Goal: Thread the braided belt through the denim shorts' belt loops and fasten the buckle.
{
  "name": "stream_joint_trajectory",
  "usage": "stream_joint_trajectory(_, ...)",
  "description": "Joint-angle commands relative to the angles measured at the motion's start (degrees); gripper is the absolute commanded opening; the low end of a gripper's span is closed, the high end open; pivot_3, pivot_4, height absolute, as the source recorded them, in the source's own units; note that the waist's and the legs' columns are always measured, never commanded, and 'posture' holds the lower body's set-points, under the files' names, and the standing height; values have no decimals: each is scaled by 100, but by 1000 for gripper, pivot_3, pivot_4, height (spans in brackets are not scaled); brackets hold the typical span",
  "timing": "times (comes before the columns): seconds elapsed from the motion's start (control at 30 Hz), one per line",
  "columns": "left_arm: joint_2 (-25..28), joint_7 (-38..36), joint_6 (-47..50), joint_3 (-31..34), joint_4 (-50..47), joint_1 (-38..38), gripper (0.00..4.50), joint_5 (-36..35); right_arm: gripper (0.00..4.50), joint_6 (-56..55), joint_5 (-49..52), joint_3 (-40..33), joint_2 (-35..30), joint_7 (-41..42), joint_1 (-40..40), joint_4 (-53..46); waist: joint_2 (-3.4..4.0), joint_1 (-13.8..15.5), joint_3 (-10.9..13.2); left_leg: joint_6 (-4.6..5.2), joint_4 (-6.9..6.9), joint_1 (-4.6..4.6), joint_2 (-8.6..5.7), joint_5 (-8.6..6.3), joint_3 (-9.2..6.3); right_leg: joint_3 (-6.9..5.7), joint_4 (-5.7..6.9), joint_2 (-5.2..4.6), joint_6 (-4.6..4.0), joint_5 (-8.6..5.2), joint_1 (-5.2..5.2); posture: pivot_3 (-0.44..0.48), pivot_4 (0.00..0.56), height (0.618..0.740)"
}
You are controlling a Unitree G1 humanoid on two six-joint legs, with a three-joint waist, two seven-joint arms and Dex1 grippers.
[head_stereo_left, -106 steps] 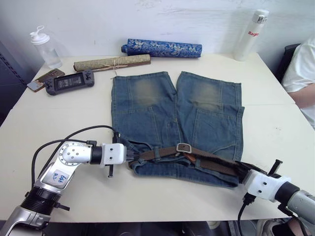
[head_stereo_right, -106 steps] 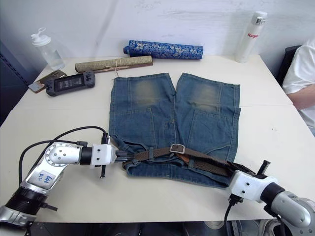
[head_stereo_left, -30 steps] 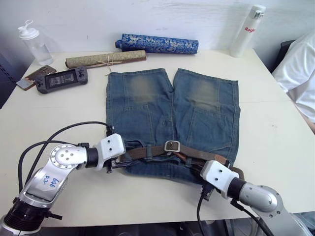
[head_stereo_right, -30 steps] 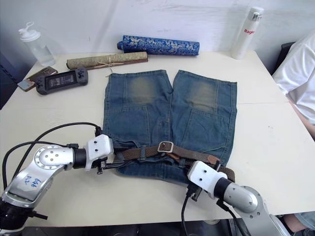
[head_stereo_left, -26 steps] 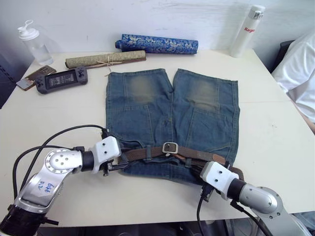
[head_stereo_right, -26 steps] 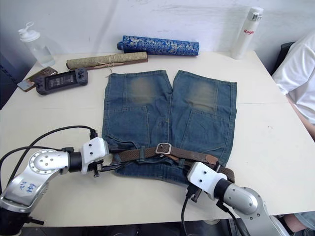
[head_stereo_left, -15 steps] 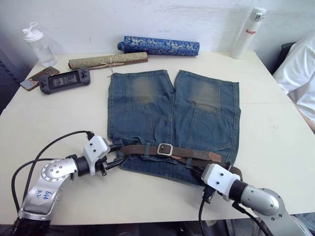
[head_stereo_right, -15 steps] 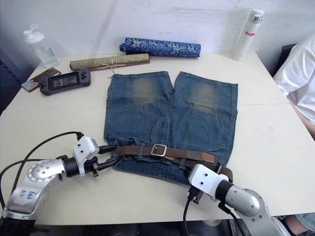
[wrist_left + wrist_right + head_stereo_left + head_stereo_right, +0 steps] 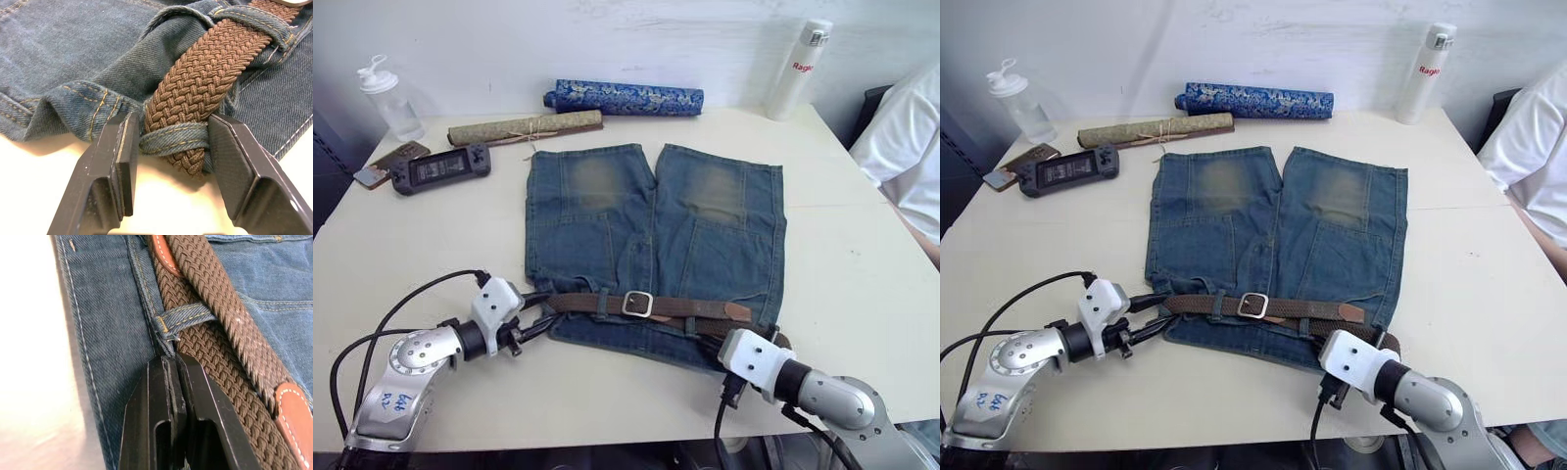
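Observation:
The denim shorts [image 9: 607,215] lie flat on the table with the waistband toward me. The braided belt [image 9: 587,303] runs along the waistband through several belt loops [image 9: 173,142]. Its silver buckle [image 9: 637,304] is closed at the middle, and the tan tip [image 9: 736,310] points right. At the waist's left corner my left gripper [image 9: 533,311] is open, its fingers [image 9: 122,166] straddling the belt and one loop. My right gripper [image 9: 173,360] is shut, its tips resting on the waistband at the foot of a loop [image 9: 188,316] near the right corner.
Along the far edge lie a blue patterned roll [image 9: 623,96] and an olive rolled mat [image 9: 524,127]. A game console [image 9: 440,168], a phone [image 9: 382,166] and a clear bottle [image 9: 386,93] sit far left. A white bottle [image 9: 800,69] stands far right, beside a person's white sleeve [image 9: 906,147].
My left gripper has drawn back to the left along the waistband, and the belt now lies straighter. The right gripper came in from the right corner, then held still. The camera shifted a little.

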Motion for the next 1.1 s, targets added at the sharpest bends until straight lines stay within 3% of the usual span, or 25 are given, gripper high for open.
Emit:
stream_joint_trajectory(0.03, 326, 198, 67, 497, 1048, 318, 2390, 383, 133, 93, -123, -314, -112, -17, 157, 75, 1, 0, -1, 0, -1, 1, 1, 0, 1, 0, 0, 0, 0, 0, 0, 0, 150, 645)
stream_joint_trajectory(0.83, 295, 10, -1262, 207, 671, 320, 2390, 518, 133, -382, -18, -310, -117, 186, 254, 152, -11, 17, 6, -6, -9, -6, 3, -4, 5, -2, -17, 0, -1, -1, -2, 0, 150, 645)
stream_joint_trajectory(0.87, 285, 0, -1274, 223, 661, 310, 2899, 497, 0, -381, -2, -338, -109, 181, 269, 160, -12, 21, 6, -7, -9, -6, 3, -5, 5, -2, -19, 0, -1, -1, -2, 0, 150, 645)
stream_joint_trajectory(1.0, 341, -215, -1350, 313, 404, 425, 4393, 328, 1432, -249, 311, -587, -72, 285, 177, -1, -17, 26, 10, -9, -9, -10, 2, -6, 6, -2, -26, -1, -1, -1, -1, 0, 150, 645)
stream_joint_trajectory(1.1, 470, -461, -1154, 523, -37, 568, 4410, 8, 2799, 94, 1076, -1062, -130, 653, 210, -333, -22, 23, 26, -13, -8, -16, 3, -8, 7, -1, -38, -1, 1, 0, -1, 0, 150, 645)
